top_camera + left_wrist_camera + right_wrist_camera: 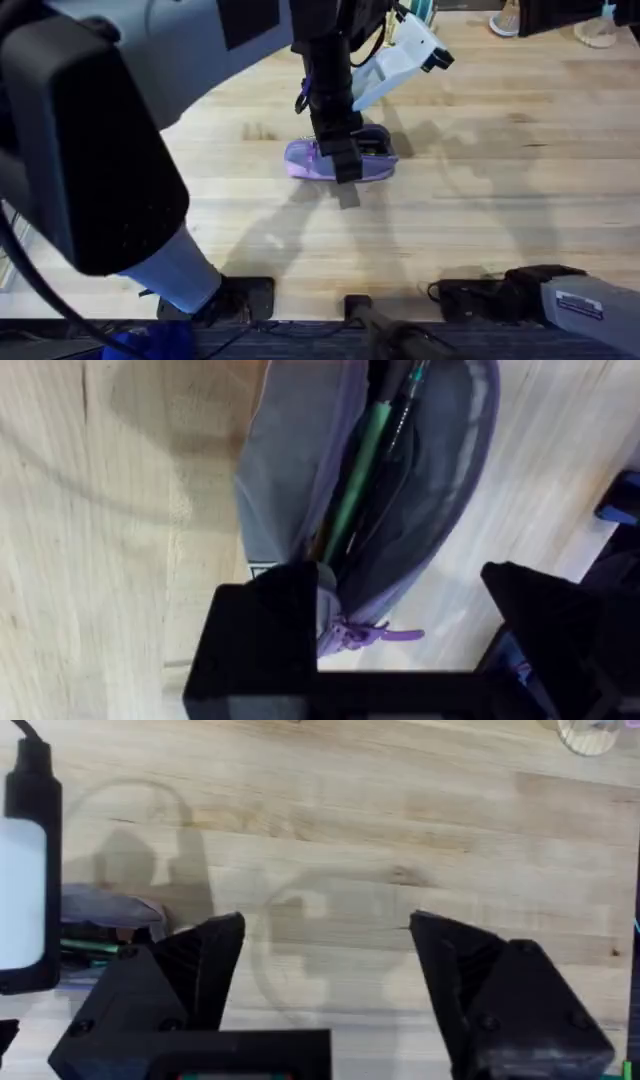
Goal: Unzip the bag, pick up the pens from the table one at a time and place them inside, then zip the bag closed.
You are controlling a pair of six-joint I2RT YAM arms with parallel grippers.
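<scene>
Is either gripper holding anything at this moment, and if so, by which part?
The left gripper is open over the bag's zipper-pull end, one finger against the fabric, clamping nothing. The right gripper is open above bare table.

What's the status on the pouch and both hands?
Left hand open, over the zipper-pull end of the pouch. Pouch unzipped, green pen and black pen inside. Right hand open, holding nothing, above bare table.
</scene>
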